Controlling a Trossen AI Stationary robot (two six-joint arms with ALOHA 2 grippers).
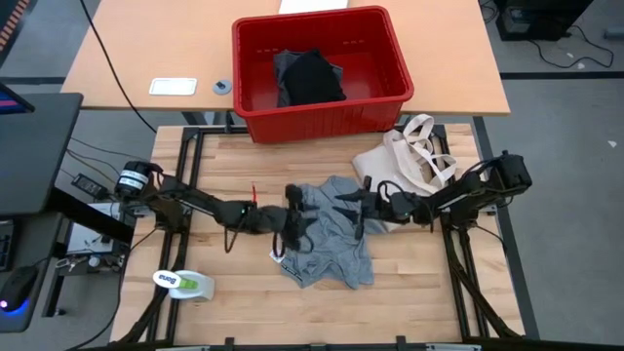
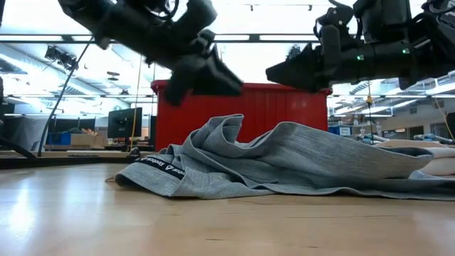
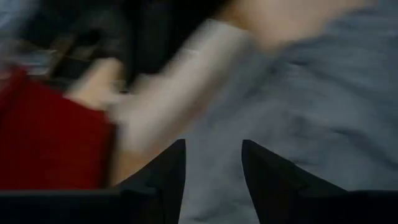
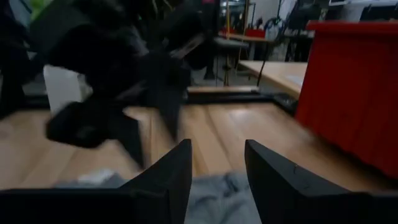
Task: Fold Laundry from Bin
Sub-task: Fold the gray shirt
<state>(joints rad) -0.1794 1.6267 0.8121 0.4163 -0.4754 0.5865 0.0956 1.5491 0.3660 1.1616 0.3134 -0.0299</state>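
Note:
A light grey T-shirt (image 1: pixel 331 239) lies crumpled in loose folds on the wooden table (image 1: pixel 224 156); its raised folds (image 2: pixel 284 160) show in the low view. My left gripper (image 1: pixel 292 222) hovers open over the shirt's left part, clear of the cloth (image 2: pixel 206 75). My right gripper (image 1: pixel 359 207) hovers open over its right part (image 2: pixel 295 71), facing the left one. Neither has anything between its fingers (image 3: pixel 213 144) (image 4: pixel 217 144). The red bin (image 1: pixel 255 107) stands beyond the table's far edge, with a black garment (image 1: pixel 312 76) inside it.
A cream tote bag (image 1: pixel 409 161) lies at the far right, close beside the shirt and under the right arm. A green and white object (image 1: pixel 185 283) sits near the front left corner. A white item (image 1: pixel 173 86) and a small ring (image 1: pixel 222 86) lie left of the bin.

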